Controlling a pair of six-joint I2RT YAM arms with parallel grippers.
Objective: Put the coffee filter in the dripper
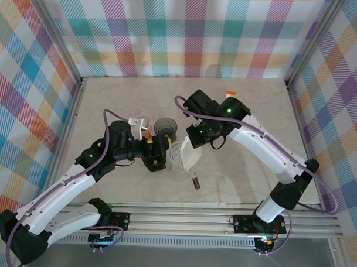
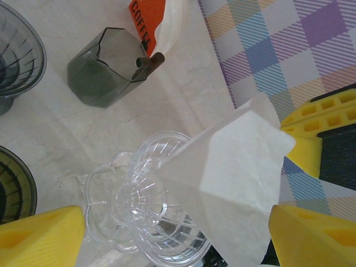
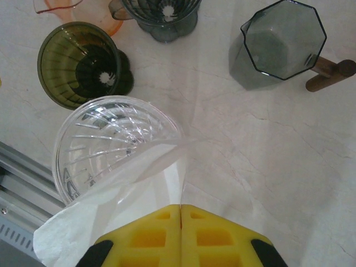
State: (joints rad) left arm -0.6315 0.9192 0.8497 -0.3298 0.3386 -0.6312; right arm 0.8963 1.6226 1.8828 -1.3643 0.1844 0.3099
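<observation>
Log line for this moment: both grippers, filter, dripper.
left gripper: open over clear dripper | right gripper: shut on coffee filter | coffee filter: edge at rim, not seated | step: insertion pending

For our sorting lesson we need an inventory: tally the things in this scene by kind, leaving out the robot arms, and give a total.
Cone drippers: 3 (clear dripper, green dripper, smoky grey dripper)
Orange-rimmed vessel, cut off at the frame edge: 1
Faceted grey cup with wooden handle: 1
Paper filter: 1
Coffee packet: 1
Clear server with wooden handle: 1
Total: 8
</observation>
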